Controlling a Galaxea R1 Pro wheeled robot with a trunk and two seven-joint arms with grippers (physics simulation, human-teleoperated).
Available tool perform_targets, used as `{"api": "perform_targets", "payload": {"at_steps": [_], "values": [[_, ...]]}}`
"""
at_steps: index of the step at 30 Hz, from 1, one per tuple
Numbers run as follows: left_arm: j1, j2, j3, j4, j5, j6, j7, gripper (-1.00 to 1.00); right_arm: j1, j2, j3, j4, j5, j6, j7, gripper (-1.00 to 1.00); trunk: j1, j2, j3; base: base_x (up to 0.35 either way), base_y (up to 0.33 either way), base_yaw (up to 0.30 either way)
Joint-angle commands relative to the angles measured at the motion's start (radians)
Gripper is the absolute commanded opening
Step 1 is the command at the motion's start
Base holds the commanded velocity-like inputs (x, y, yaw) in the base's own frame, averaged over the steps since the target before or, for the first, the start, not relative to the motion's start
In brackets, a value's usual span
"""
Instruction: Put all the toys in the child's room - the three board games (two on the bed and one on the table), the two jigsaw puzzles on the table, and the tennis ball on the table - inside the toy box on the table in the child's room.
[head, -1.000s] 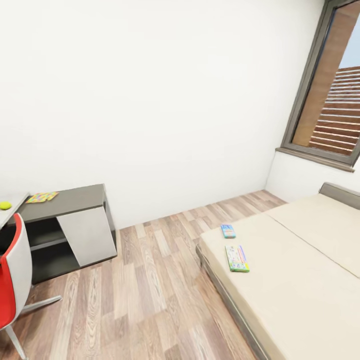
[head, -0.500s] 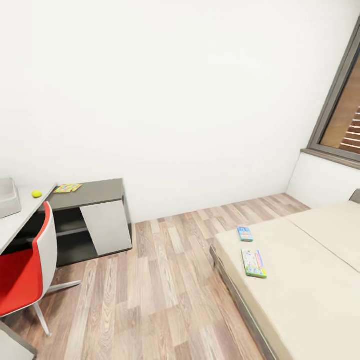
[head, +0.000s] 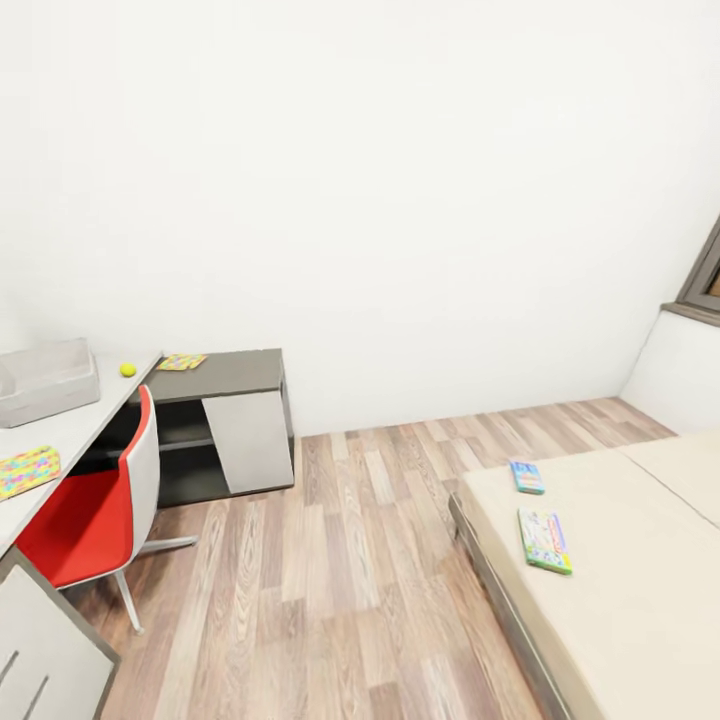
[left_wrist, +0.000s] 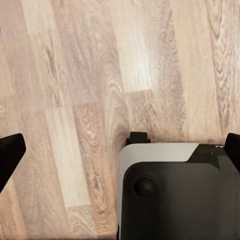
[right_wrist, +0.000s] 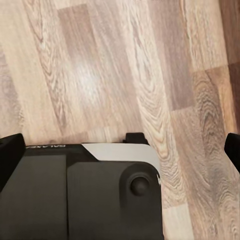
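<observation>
Two board games (head: 544, 540) lie flat on the bed (head: 640, 600), near its edge and slightly apart. On the worktop (head: 70, 430) sit the toy box (head: 45, 380), a tennis ball (head: 128, 369) and a jigsaw puzzle (head: 27, 470). The left end effector (left_wrist: 120, 150) and right end effector (right_wrist: 120, 147) hang wide open and empty over the wooden floor (head: 340, 560).

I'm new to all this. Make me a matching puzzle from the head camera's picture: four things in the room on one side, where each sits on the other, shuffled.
Things:
1. tennis ball
2. toy box
3. chair
4. two board games

Places:
A. on the bed
B. on the floor, pushed up to the table
C. on the pale table, beside the toy box
D. on the pale table, at the picture's left edge

Pairs: 1-C, 2-D, 3-B, 4-A
</observation>
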Motion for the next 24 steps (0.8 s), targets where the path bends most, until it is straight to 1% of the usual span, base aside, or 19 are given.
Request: {"api": "perform_targets", "payload": {"at_steps": [1, 24], "values": [[-0.001, 0.0, -0.001, 0.001, 0.001, -0.004, 0.002, 1.0, -0.001, 0.0, 0.0, 0.001, 0.0, -0.003, -0.003, 1.0, 0.001, -0.002, -0.003, 0.0, 0.0, 0.244], [-0.001, 0.001, -0.001, 0.001, 0.001, -0.004, 0.002, 1.0, -0.001, 0.0, 0.0, 0.001, 0.0, -0.003, -0.003, 1.0, 0.001, -0.002, -0.021, 0.0, 0.0, 0.246]]}}
